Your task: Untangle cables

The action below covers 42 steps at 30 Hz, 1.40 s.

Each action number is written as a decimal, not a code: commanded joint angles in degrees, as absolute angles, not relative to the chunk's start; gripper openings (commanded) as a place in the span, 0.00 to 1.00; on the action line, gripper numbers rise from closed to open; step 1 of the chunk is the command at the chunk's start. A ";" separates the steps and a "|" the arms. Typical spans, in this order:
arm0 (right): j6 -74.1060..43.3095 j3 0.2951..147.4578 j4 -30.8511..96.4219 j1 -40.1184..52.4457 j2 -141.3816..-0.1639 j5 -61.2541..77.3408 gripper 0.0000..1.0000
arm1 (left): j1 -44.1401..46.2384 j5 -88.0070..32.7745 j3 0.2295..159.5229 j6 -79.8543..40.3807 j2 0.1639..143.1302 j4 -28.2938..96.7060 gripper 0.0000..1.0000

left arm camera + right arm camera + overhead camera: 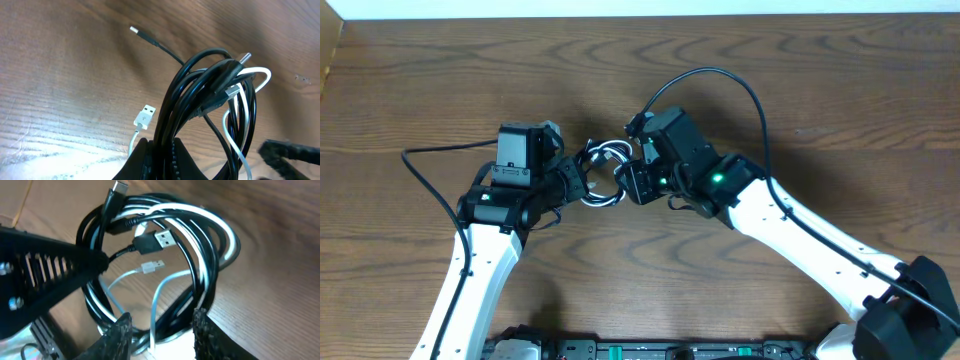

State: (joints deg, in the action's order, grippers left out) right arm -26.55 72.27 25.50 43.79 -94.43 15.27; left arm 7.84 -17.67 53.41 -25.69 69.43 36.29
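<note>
Centre of overhead frame: you had the left gripper [162, 152] clamped on the black cable [200, 75] coil, prob. as anchor, while the right gripper [160, 330], fingers apart, straddled the coil's right edge w/ the white cable [200, 217] threaded thru

We see soft, even light on the bench [820, 90]; glare whitens the wood below-left of the cables [172, 102], whose glossy black strands shine.
</note>
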 commanded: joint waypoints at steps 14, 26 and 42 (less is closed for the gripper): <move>-27.40 73.06 23.49 46.72 -102.26 10.59 0.09 | 7.81 -17.47 54.35 -28.21 69.23 37.65 0.08; -32.62 73.25 39.88 41.08 -93.73 -12.64 0.01 | 7.79 -9.54 54.35 -28.18 69.25 37.63 0.07; -14.44 73.23 31.97 37.43 -92.58 8.03 0.38 | 7.79 -31.77 54.35 -13.50 69.25 37.58 0.08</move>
